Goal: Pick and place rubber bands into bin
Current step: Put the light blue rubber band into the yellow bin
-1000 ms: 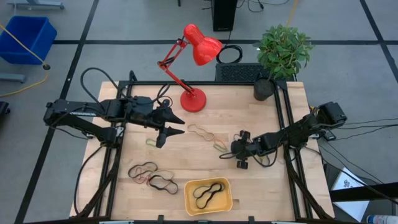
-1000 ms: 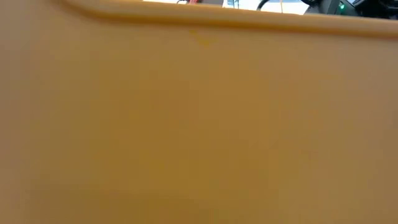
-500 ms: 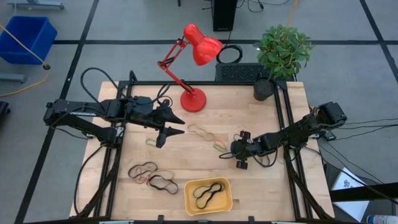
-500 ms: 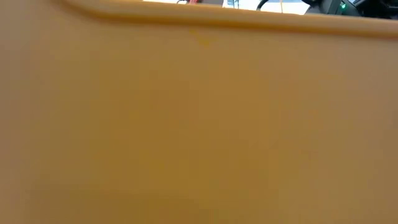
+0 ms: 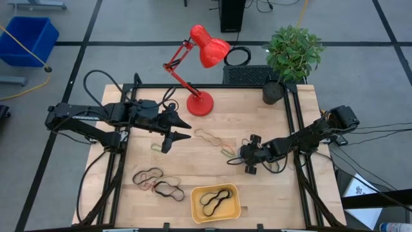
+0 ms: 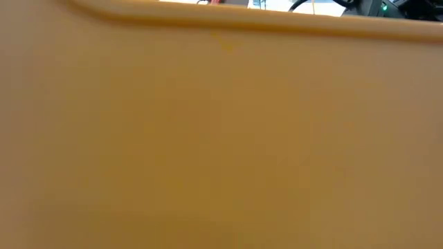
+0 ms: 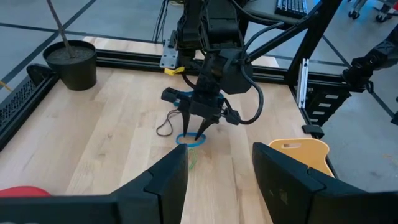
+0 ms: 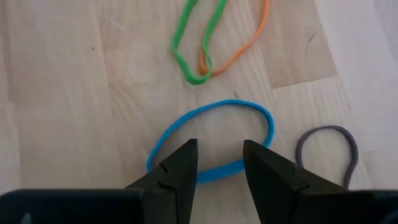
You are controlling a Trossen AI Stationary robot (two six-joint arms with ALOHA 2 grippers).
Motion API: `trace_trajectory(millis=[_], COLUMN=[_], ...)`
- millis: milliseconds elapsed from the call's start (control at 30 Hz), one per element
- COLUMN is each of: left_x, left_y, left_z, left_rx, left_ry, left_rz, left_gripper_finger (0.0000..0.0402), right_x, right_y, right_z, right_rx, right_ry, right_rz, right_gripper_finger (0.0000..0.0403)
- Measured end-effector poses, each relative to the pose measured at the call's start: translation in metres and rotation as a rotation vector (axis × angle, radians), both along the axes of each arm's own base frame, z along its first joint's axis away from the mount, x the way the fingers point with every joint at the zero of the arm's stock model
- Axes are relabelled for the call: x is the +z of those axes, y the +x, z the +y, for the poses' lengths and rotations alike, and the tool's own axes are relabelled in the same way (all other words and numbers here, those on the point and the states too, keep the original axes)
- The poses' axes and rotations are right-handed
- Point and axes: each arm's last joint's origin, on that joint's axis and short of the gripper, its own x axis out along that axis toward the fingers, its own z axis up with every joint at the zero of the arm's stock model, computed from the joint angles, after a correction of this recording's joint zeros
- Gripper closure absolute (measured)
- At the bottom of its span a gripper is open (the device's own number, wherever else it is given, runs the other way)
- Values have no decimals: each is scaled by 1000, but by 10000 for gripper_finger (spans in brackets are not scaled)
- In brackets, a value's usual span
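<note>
- The left gripper (image 5: 182, 129) hangs over the table's left half, its fingers partly open with nothing between them.
- Dark rubber bands (image 5: 156, 182) lie near the front edge, left of the bin.
- The yellow bin (image 5: 216, 202) sits at the front centre with dark bands (image 5: 216, 199) inside.
- The right gripper (image 7: 194, 129) points down at a blue band (image 8: 211, 142) right of centre, fingers narrowly parted astride its near edge; green (image 8: 197, 42) and orange (image 8: 239, 45) bands lie just beyond.

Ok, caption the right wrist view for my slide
Right gripper, open, poised over a blue rubber band on the table.
</note>
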Motion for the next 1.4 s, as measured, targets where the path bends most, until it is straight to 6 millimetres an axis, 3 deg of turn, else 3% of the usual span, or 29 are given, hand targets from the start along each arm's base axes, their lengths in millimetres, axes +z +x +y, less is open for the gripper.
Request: trace_trajectory(millis=[500, 833, 1400], left_x=[0, 0, -1], left_y=[0, 0, 0], left_z=[0, 0, 0], left_rx=[1, 0, 0], left_ry=[0, 0, 0], left_rz=[0, 0, 11], left_gripper_finger=[215, 215, 215], right_x=[0, -2, 8], right_y=[-1, -6, -6], right_z=[-1, -3, 0], right_rx=[-16, -117, -155], right_ry=[-23, -21, 171], right_rz=[4, 22, -16], right_gripper_finger=[275, 275, 275])
